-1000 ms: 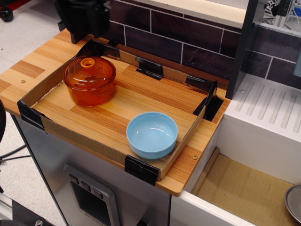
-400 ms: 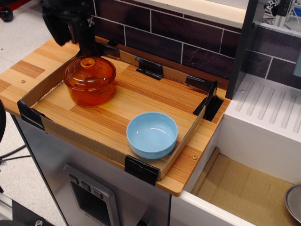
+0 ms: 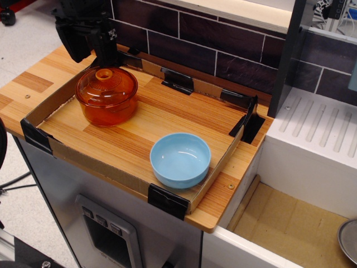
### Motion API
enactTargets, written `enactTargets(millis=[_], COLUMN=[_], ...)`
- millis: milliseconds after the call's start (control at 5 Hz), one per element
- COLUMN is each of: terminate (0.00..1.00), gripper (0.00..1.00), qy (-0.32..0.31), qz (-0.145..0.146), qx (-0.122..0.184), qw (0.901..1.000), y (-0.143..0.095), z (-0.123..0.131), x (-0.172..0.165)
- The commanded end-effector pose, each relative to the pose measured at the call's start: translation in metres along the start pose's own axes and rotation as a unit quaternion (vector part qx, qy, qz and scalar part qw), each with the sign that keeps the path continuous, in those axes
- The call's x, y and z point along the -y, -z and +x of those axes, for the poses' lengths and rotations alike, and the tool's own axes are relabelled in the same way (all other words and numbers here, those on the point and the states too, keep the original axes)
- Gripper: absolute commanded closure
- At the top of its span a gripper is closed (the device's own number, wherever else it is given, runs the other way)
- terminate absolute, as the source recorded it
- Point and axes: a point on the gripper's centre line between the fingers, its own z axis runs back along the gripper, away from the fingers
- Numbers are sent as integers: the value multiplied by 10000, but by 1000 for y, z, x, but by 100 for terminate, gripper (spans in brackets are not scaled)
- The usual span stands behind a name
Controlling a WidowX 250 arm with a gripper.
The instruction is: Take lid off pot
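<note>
Gripper [image 3: 92, 47] has dropped in from the far edge to hover just behind the lid [image 3: 106, 84], its opening unreadable, lid still on pot [image 3: 107, 109].

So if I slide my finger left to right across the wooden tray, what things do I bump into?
See-through amber-orange pot wearing its domed orange lid → black clip on the back wall → round light blue bowl.

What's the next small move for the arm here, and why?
Probably bring the pincer forward and down over the knob. The lid sits closed on the pot, untouched, and the pincer hangs above and just behind it, near the tray's back wall. Whether its jaws are open cannot be told, so they may need opening before the descent.
</note>
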Motion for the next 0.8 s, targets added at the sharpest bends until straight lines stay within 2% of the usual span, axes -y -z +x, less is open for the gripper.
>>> enactTargets(millis=[0, 200, 400, 600], terminate=[0, 0, 0, 0], gripper=[0, 0, 100, 100], qy=[46, 38, 197, 239], qz=[98, 147, 191, 241], qx=[222, 215, 86, 125], qw=[9997, 9997, 9996, 9993], y=[0, 11, 18, 19], z=[6, 5, 3, 0], x=[15, 22, 26, 27])
